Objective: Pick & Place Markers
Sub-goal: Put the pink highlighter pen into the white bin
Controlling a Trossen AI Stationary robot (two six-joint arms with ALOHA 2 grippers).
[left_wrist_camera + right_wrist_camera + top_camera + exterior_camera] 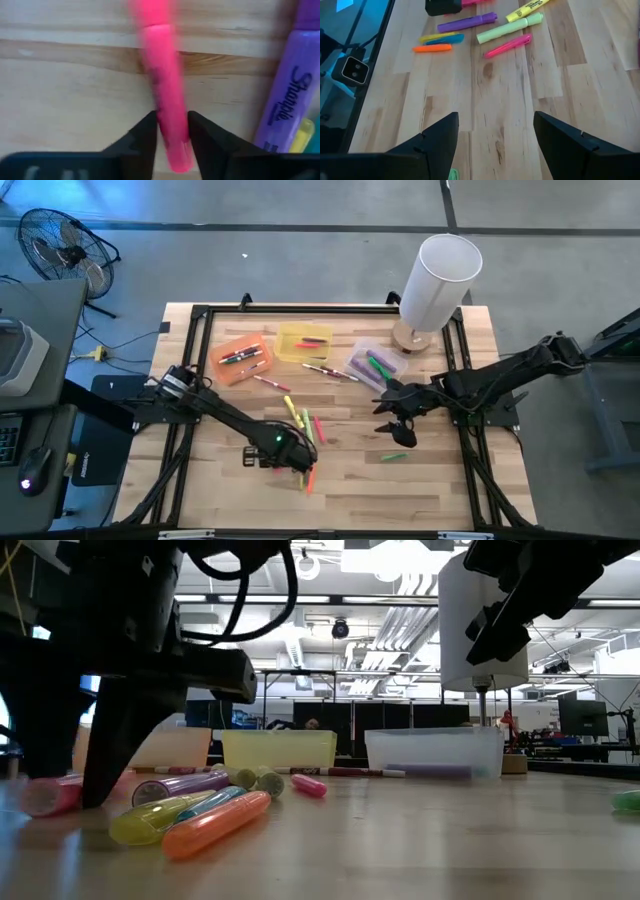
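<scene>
Behind the pale wooden plank table [430, 480] stretches a workshop hall with ceiling lights, and a floor fan stands off to one side. Along the far part of the table sit three small plastic bins, orange [241, 359], yellow [303, 343] and clear [376, 363], each already holding a few pens, so they are likely the drop points for sorting by colour. Most of the short capped markers [300, 420] lie loose in a cluster between the bins and the near edge, within reach of both arms. The left end effector [171, 131] is down at the near end of that cluster, its two dark fingers set on either side of a bright pink marker [165, 90] lying flat on the wood, touching or nearly touching its barrel; whether it grips firmly I cannot tell. A purple marker [287, 95] lies just beside it, so straddling the pink one along its length probably keeps the neighbour undisturbed. The right end effector [495, 135] hangs above the table with fingers wide apart and nothing between them, near a lone green marker [394, 456] that lies apart from the rest, probably its next target.
</scene>
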